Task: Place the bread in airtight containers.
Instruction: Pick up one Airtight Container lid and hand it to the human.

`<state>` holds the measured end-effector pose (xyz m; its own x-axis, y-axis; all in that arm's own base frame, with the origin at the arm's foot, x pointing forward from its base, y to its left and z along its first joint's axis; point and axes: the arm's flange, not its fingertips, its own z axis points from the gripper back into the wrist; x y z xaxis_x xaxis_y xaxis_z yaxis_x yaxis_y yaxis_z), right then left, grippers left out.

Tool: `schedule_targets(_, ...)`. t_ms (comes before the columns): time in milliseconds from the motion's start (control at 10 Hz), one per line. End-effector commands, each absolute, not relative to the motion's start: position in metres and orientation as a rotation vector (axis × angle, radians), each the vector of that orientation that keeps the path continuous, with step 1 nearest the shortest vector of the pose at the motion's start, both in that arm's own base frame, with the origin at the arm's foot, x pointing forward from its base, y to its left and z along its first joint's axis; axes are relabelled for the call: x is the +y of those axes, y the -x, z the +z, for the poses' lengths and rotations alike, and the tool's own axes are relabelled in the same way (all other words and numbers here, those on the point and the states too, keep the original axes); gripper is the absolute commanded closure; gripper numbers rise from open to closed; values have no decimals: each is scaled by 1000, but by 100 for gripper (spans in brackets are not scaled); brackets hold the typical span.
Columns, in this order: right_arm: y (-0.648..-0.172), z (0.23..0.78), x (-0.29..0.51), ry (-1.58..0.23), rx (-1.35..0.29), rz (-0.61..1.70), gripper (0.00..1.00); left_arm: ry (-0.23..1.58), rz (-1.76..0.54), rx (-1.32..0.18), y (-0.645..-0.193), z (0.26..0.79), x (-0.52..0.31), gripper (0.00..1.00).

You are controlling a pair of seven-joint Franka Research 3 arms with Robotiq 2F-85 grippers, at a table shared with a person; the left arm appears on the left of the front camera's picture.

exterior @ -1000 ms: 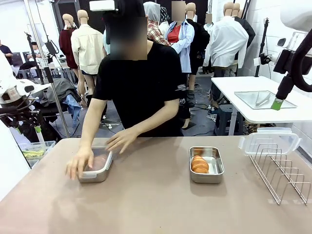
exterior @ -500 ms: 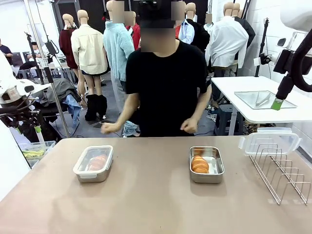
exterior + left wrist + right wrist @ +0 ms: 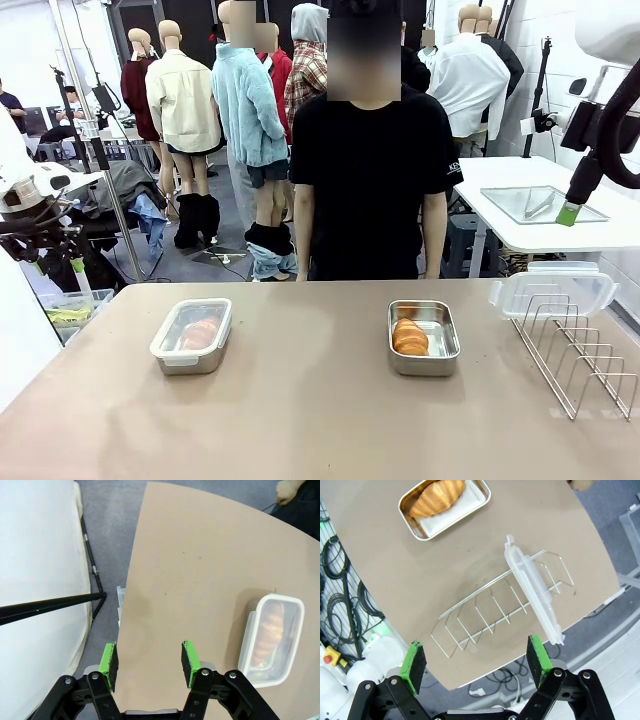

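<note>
- Ahead of the right fingers (image 3: 476,667), on the counter (image 3: 420,570): one open tin (image 3: 475,500) with a bread roll (image 3: 436,497) lying in it, no lid fitted.
- Between that tin and the right fingers: a wire rack (image 3: 490,615) with a clear lid (image 3: 532,592) propped on edge across its far end.
- Ahead and to the right of the left fingers (image 3: 149,662): a lidded tin (image 3: 272,635), a roll visible through its clear cover, standing well apart from the pads.
- Risk, judged: the remaining lid leaned loosely on the rack; a pinch on its thin rim could slip, or drag the light rack along the counter.
- Risk, judged: a lid pressed down askew could leave the clips unlatched, or nudge the small open tin, since nothing held it steady.
- Right fingers: spread wide, empty, high above the rack, touching nothing.
- Left fingers: partly open, empty, hovering over bare counter near its edge.
- Far side of the counter in the front view: a person (image 3: 370,170) standing, arms down, hands away from both tins.
</note>
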<state>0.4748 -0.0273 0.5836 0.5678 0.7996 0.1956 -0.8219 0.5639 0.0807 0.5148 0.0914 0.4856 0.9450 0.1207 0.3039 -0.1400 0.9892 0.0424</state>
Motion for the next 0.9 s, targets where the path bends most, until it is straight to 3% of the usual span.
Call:
schedule_targets(0, -478, 586, -26, -178, -139, 942, 0, -81, 151, -307, -515, 486, 90, 33)
schedule_targets(800, -478, 586, -26, -178, -139, 942, 0, -81, 151, -307, -515, 486, 90, 33)
